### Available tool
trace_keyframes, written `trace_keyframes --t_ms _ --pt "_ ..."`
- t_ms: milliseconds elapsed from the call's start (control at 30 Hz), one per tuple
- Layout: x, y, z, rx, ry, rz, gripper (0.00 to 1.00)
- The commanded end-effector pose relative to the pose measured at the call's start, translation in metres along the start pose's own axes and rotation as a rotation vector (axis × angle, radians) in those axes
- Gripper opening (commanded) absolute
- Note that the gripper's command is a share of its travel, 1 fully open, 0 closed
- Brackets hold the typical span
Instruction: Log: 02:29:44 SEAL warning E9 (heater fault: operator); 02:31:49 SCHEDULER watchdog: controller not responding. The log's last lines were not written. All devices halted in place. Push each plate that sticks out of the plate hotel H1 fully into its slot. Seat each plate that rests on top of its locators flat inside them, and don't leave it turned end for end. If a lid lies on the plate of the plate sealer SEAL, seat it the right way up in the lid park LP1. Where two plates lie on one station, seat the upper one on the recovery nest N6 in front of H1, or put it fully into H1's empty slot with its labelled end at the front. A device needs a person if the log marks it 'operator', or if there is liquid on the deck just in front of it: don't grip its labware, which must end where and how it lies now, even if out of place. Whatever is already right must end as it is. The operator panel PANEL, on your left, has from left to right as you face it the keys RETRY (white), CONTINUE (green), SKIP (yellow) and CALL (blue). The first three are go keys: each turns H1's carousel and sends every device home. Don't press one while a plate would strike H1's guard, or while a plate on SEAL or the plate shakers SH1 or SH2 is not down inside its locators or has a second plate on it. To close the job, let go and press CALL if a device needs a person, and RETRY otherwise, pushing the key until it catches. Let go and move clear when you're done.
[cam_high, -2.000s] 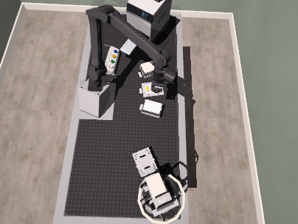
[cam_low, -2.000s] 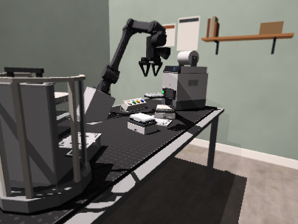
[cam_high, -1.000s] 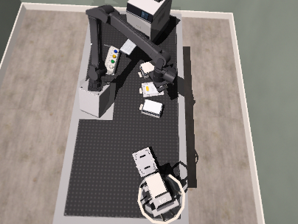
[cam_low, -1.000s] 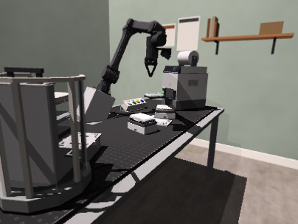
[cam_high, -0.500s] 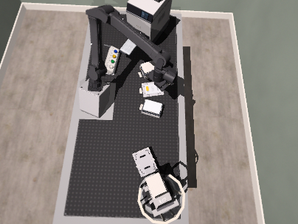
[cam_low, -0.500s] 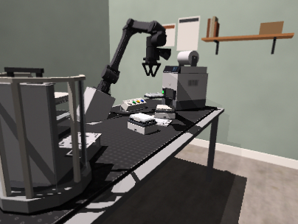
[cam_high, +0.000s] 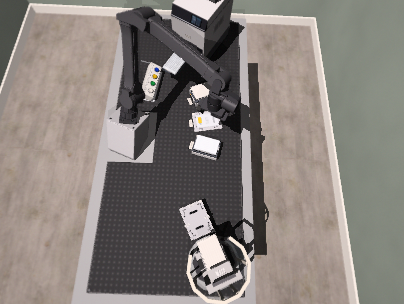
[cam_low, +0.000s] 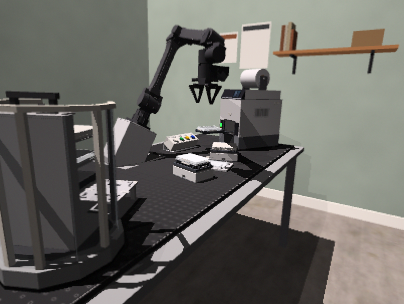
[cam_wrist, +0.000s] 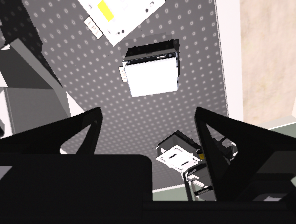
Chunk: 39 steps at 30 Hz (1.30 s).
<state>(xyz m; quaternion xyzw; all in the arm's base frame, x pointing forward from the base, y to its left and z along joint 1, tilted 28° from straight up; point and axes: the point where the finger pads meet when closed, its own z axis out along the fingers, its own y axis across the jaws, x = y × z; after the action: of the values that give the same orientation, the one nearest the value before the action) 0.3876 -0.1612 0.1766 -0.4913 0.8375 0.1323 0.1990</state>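
My gripper (cam_low: 205, 93) is open and empty, held high above the deck near the sealer SEAL (cam_low: 252, 117). From above, the gripper (cam_high: 220, 106) hangs beside the plate with a yellow mark (cam_high: 205, 121). In the wrist view the open fingers frame a white plate on a shaker (cam_wrist: 151, 72), with the yellow-marked plate (cam_wrist: 120, 15) above it. A further plate (cam_high: 199, 91) lies in front of SEAL. The hotel H1 (cam_high: 218, 267) stands at the near end, with a plate showing at its top. The recovery nest N6 (cam_high: 196, 218) lies in front of it.
The operator panel (cam_high: 152, 80) with its coloured keys sits beside the arm's base (cam_high: 125, 132). The lid park (cam_high: 172, 64) lies next to SEAL (cam_high: 200, 20). The deck's right edge (cam_high: 245, 150) runs close to the shakers. H1's guard posts (cam_low: 102, 170) stand tall.
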Motion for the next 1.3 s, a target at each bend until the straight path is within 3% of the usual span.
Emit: trace_keyframes --t_ms 0,500,600,1233,1267 --pt "0.0 -0.008 -0.016 0.042 0.003 -0.144 1.0" --pt "-0.003 -0.009 -0.012 0.031 0.004 -0.177 1.0" --pt "-0.003 -0.003 0.012 0.001 -0.002 -0.189 1.0" --pt "-0.002 -0.002 0.054 -0.004 -0.003 -0.165 1.0" --pt "-0.008 -0.014 0.046 0.025 0.0 -0.18 1.0"
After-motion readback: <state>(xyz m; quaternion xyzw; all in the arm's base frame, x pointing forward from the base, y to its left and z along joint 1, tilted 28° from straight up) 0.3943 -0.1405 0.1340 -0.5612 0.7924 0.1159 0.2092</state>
